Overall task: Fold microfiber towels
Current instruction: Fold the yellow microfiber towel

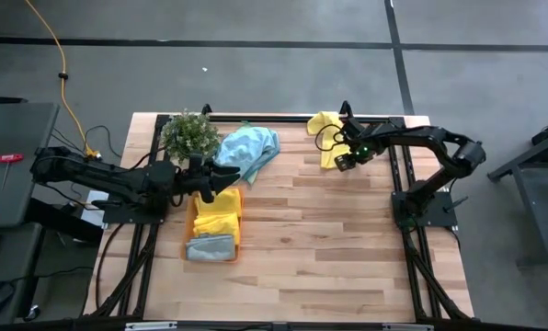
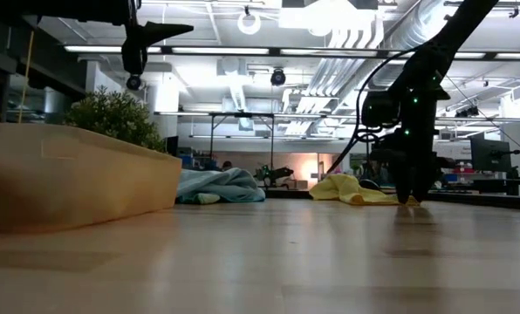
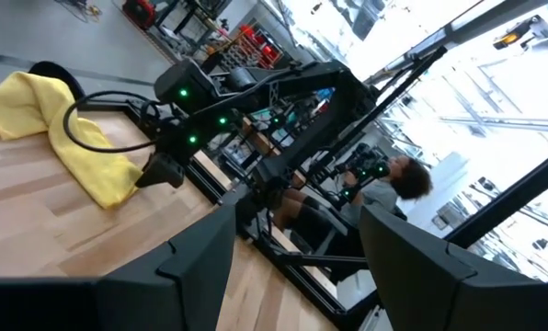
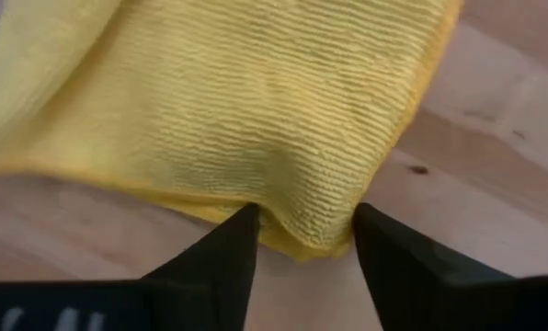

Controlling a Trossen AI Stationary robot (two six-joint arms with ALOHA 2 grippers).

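Observation:
A yellow towel (image 1: 325, 138) lies crumpled on the table at the far right; it also shows in the low view (image 2: 352, 189). My right gripper (image 1: 345, 162) is down at the towel's near end, fingers open. A light blue towel (image 1: 249, 147) lies bunched at the far middle. My left gripper (image 1: 224, 175) is open and empty in the air over the orange tray (image 1: 190, 225). The tray holds two folded yellow towels (image 1: 217, 207) and a folded grey towel (image 1: 210, 247). My right gripper comes from above, pointing down. Its two fingertips (image 4: 242, 230) stand on either side of a small hump of cloth at the yellow towel's near edge (image 4: 297, 225) and touch it there. The towel lies slack on the table.
A small bushy plant (image 1: 189, 134) stands at the far left beside the blue towel. The tray's wall (image 2: 68, 183) fills the low view's left. A person (image 3: 398, 184) sits beyond the table. Bare wood stretches across the table's middle and near side.

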